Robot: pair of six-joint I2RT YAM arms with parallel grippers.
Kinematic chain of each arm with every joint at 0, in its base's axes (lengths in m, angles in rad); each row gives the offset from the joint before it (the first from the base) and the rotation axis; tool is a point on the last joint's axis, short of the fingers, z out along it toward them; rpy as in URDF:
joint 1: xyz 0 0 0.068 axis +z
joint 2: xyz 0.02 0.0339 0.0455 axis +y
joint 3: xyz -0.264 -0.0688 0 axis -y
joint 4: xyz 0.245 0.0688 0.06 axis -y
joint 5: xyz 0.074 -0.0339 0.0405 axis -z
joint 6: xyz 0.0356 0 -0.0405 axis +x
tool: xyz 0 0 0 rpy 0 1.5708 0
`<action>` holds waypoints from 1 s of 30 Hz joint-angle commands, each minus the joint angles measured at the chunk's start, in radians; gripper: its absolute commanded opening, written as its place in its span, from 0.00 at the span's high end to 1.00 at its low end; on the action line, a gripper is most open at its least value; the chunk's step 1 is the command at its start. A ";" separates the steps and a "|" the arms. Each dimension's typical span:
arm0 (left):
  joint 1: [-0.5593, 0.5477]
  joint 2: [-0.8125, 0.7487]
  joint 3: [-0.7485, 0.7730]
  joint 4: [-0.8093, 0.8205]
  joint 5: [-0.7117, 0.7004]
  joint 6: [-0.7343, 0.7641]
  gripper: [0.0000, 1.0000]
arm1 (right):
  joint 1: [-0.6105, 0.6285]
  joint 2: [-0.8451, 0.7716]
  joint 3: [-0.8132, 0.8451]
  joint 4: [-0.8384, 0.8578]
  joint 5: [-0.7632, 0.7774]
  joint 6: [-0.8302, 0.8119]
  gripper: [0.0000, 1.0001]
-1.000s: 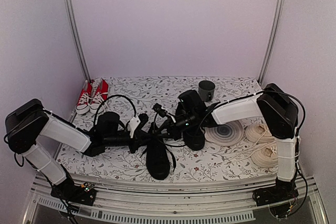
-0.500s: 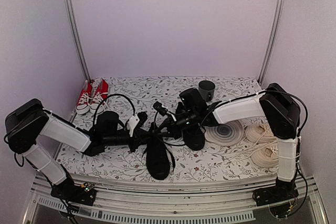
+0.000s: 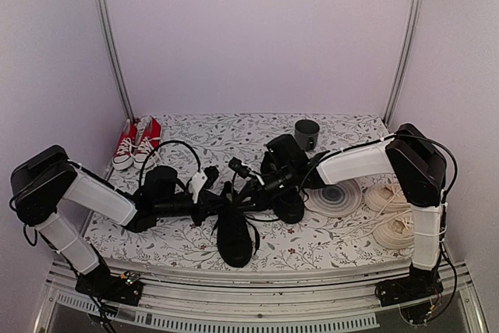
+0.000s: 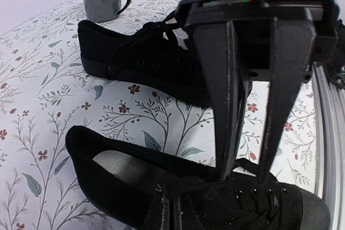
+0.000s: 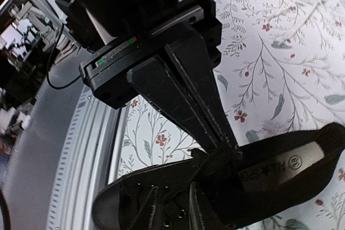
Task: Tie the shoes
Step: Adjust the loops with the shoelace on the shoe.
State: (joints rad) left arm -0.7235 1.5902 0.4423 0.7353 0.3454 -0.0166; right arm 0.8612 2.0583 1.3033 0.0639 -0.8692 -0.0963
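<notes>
The near shoe (image 3: 234, 235) lies toe toward the front edge of the desk (image 3: 327, 247), about midway between the two arm bases, and both claws meet over its laced top. The left claw (image 4: 245, 173) reaches in from the left with its fingers drawn close together at the laces (image 4: 237, 187); it looks pinched on a strand there, though black on black hides the strand itself. The right claw (image 5: 223, 152) comes from the other side with its tips down at the tongue of the same shoe — it is parted, since its fingers show apart in the wrist views. No finished bow shows on this shoe, so I judge the tying is at an early stage: at best a first crossing is being worked, with the loops and the pull-tight left to do. Just beyond, the second shoe (image 3: 288, 204) sits a little to the right, its laces loose and unattended, so it is all still to do. Both are plain black low-tops with thin black laces, soft canvas sides and a pale insole. Farther back stand a grey mug (image 3: 306, 133) and, at the far left, small red sneakers (image 3: 136, 144).
</notes>
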 commanded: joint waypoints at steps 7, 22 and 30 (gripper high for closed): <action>0.023 0.025 -0.007 0.079 0.023 -0.028 1.00 | -0.119 -0.074 -0.025 0.063 -0.050 0.085 0.79; 0.022 0.024 -0.008 0.087 0.029 -0.026 1.00 | -0.030 0.115 0.102 0.050 -0.064 0.169 0.93; 0.022 0.024 -0.011 0.093 0.030 -0.029 1.00 | -0.014 0.117 0.094 0.086 -0.063 0.193 0.92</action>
State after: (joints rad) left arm -0.7139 1.6077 0.4347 0.7815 0.3664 -0.0387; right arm 0.8314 2.1593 1.3830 0.1097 -0.9154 0.0723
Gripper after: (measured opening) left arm 0.007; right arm 0.078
